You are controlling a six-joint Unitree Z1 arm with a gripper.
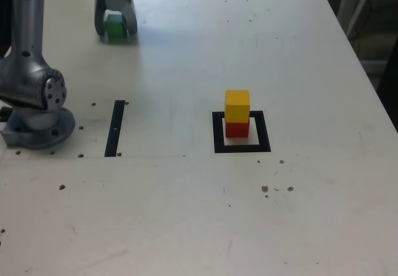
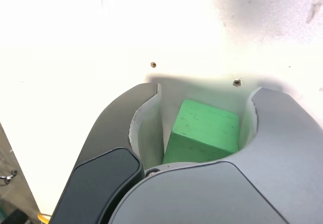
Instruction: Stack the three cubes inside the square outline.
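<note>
Green cube [image 1: 114, 26] sits between closed claw [image 1: 115, 30] jaws near table [image 1: 186, 214] edge.

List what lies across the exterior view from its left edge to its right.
Arm base → gripper around the green cube and, nearer the camera, the thin black strip → square outline holding the red cube with the yellow cube on top.

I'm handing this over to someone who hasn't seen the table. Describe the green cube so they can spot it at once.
Start at the arm's grey base on the exterior view's left, then look to the table's far edge above it. There the gripper hangs with its jaws on either side of the green cube. It is the only cube outside the square outline, where yellow sits on red.
</note>
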